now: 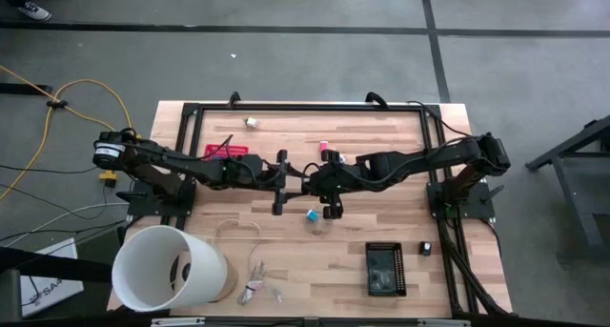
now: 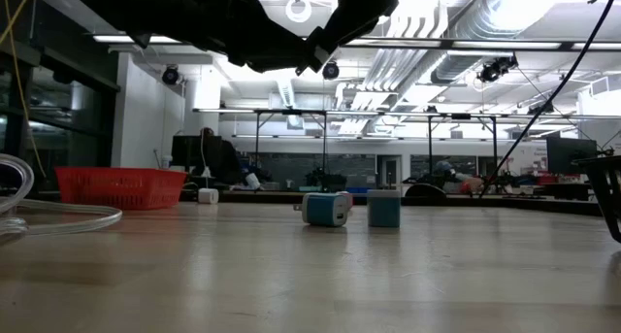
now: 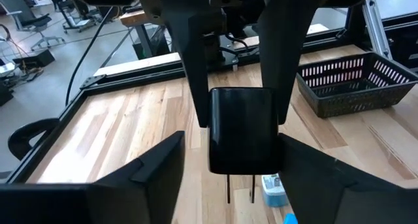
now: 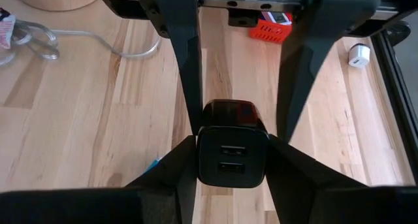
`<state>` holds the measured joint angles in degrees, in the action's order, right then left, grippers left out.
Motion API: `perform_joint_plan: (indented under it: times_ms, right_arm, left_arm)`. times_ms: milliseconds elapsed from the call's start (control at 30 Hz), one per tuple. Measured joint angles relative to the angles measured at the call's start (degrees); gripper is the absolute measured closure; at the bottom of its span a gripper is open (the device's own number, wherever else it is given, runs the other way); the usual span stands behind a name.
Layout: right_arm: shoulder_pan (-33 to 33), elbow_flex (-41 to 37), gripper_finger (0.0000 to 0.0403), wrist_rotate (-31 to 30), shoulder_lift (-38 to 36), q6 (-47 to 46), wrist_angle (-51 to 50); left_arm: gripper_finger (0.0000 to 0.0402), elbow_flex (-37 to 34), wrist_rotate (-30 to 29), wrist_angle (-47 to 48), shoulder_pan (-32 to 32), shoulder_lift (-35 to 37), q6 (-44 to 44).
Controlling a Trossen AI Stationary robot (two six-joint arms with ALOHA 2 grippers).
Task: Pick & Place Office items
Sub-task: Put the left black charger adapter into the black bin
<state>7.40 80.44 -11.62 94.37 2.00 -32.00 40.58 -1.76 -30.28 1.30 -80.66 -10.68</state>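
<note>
A black plug-in charger block (image 4: 232, 159) hangs above the middle of the table, where my two arms meet. My right gripper (image 4: 232, 142) is shut on it. My left gripper (image 3: 232, 138) is open, with its fingers standing on either side of the block (image 3: 241, 129). In the high view the left gripper (image 1: 297, 180) faces the right gripper (image 1: 315, 184). Two teal-blue blocks (image 2: 326, 209) (image 2: 384, 208) lie on the table below them. A pink piece, a white piece (image 1: 251, 123) and a small black piece (image 1: 426, 249) lie apart on the wood. My right gripper pinches the charger's two opposite sides (image 4: 201, 162) between its two fingers, coming slantwise down from the table's right. The face with the two sockets (image 4: 232, 160) looks back toward the wrist, and the prongs (image 3: 240, 188) point away and down. The block is clear of the table.
A big white tub (image 1: 167, 268) stands upright at the near left, with a pale wire loop (image 1: 238, 230) and a silvery clump (image 1: 257, 289) beside it. A red basket (image 1: 226, 153) sits under the left arm. A black basket (image 1: 385, 268) stands near the front right.
</note>
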Motion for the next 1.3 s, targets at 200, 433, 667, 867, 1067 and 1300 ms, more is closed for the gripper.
perform_joint_plan:
  times_ms: [200, 433, 667, 867, 1067, 1300]
  right_arm:
    - [0.0, 0.0, 0.0264, 0.0, 0.0, -0.4, 0.0]
    - [0.0, 0.0, 0.0264, -0.1, 0.0, -3.6, -4.5]
    - [1.3, 0.0, 0.0265, -0.3, 0.0, -10.8, -13.9]
    - [4.0, 0.1, 0.0265, 1.3, -1.5, -22.1, -25.0]
    - [8.8, 0.1, 0.0265, 7.6, -2.4, -36.7, -32.5]
    - [15.1, 0.0, 0.0265, 15.9, -2.7, -53.0, -32.9]
  left_arm:
    - [0.0157, 0.0, 0.0, 0.0, 0.0, 0.0, 0.0]
    - [0.0156, 0.0, 1.9, 0.0, 0.0, 0.0, 0.0]
    - [0.0156, 0.0, 2.1, 0.0, 0.0, 0.0, 0.0]
    - [0.0156, 0.0, 2.1, 0.1, 0.0, 0.0, 0.1]
    - [0.0156, 0.0, 2.3, 0.4, 0.0, 0.0, 0.2]
    - [0.0156, 0.0, 2.2, 1.3, 0.0, 0.0, 0.5]
